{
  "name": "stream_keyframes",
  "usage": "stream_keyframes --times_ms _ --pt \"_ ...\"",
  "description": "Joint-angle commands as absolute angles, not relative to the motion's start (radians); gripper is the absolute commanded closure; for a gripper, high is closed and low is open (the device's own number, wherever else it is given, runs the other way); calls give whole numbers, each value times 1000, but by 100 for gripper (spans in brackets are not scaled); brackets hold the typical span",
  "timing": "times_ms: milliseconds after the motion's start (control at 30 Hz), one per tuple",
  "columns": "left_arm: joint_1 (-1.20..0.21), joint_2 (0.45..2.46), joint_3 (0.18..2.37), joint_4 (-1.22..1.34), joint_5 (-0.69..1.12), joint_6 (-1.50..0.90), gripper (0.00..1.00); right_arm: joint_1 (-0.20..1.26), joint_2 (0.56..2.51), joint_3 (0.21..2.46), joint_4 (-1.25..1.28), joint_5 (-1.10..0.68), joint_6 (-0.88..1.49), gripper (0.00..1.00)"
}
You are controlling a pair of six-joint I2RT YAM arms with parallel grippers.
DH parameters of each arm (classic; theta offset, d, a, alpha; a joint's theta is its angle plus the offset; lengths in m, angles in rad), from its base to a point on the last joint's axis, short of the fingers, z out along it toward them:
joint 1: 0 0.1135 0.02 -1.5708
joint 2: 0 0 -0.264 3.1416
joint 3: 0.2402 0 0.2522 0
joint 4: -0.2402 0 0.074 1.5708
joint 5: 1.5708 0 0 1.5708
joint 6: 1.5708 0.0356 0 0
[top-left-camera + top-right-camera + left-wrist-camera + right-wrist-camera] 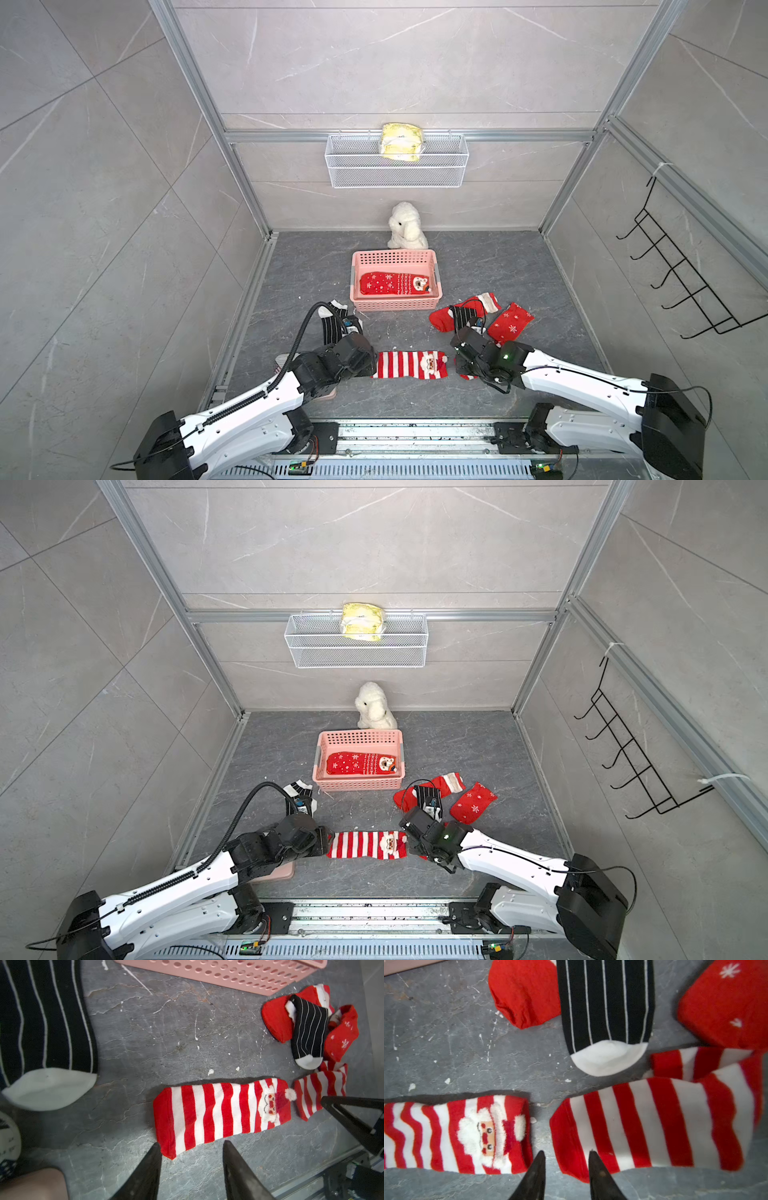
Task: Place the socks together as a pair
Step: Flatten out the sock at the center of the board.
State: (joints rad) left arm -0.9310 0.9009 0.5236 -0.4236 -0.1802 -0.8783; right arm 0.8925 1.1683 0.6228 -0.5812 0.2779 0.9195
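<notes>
Grey stone floor [291, 282] carries everything. In both top views a red snowflake sock [390, 283] already lies in the pink basket [437, 270], and a striped Santa sock [409, 365] lies flat between the arms.

In the left wrist view, the left gripper [190, 1159] hangs at that sock's plain end, fingers apart and holding nothing.

In the right wrist view, the right gripper [566, 1167], fingers also apart and empty, sits between the Santa sock and its striped mate [654, 1126]. The two lie just beside each other, not yet stacked, so I judge this pair unfinished.

Robot lab test cell mocked up as a tiled bathroom: grey marble-look wall panels [415, 62] in aluminium framing [274, 137], a hanging wire basket [397, 174], a black hook rack [685, 262], and robot arms [249, 411] mounted on a metal rail [415, 432].
</notes>
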Motion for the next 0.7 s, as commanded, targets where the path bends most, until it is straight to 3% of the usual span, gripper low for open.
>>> stream_keyframes --times_ms 0,100,300,667 --pt "-927 937 506 -333 -123 -886 62 895 1195 613 -619 318 914 63" --pt "-928 986 501 -311 -121 -895 73 897 1224 619 -595 300 907 64" --pt "-928 1073 474 -273 -113 -927 81 901 1280 654 -571 281 895 63" --pt "-928 1129 407 -241 -123 -978 82 939 1362 687 -529 263 905 64"
